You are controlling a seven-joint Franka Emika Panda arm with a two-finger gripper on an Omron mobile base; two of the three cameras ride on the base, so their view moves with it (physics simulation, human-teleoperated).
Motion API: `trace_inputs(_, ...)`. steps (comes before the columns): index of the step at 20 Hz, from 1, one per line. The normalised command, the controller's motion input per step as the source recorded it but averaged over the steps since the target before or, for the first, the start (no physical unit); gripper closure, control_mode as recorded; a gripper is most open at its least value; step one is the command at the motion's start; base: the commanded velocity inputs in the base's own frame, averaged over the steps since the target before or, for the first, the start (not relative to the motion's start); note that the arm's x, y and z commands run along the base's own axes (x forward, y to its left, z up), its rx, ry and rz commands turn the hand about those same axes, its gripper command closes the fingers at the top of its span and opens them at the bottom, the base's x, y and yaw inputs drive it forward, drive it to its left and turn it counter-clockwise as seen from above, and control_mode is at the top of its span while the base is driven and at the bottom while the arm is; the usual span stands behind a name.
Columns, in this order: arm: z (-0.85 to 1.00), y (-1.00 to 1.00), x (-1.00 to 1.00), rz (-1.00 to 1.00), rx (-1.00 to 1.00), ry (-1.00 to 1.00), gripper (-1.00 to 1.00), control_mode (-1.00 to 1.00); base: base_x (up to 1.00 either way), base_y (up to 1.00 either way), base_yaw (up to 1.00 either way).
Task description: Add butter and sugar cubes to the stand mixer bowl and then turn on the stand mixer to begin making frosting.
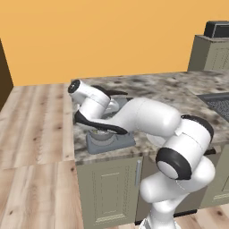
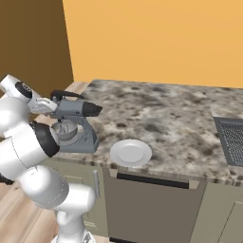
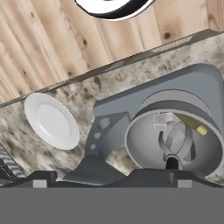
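Here the arm bends low over the stand mixer (image 2: 76, 124), pincer (image 3: 109, 177) spread wide above its bowl (image 3: 144, 144).

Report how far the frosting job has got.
Looks done: a yellow butter stick and a pale sugar cube lie inside the stand mixer bowl, under the whisk. In hand: nothing; the gripper hangs open above the stand mixer. Left: switching the mixer on; whether it runs cannot be told. The white plate sits bare beside it.
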Motion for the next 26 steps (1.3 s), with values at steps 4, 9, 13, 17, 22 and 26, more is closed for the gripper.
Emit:
trace_inputs(4,0.00,0.00,0.24,0.03,-0.09,0.00,-1.00,-1.00,0.00,0.00,0.00)
trace_inputs(9,0.00,0.00,0.13,0.08,-0.08,0.05,-1.00,-1.00,0.00,0.00,0.00)
trace_inputs(13,0.00,0.00,0.00,0.10,-0.10,0.06,-1.00,-1.00,0.00,0.00,0.00)
trace_inputs(17,0.00,0.00,0.04,0.09,-0.09,0.09,-1.00,-1.00,0.00,0.00,0.00)
trace_inputs(22,0.00,-0.01,0.09,0.09,-0.08,0.08,-1.00,-1.00,0.00,0.00,0.00)
trace_inputs(26,0.00,-0.05,0.08,0.09,-0.06,0.06,-1.00,-1.00,0.00,0.00,0.00)
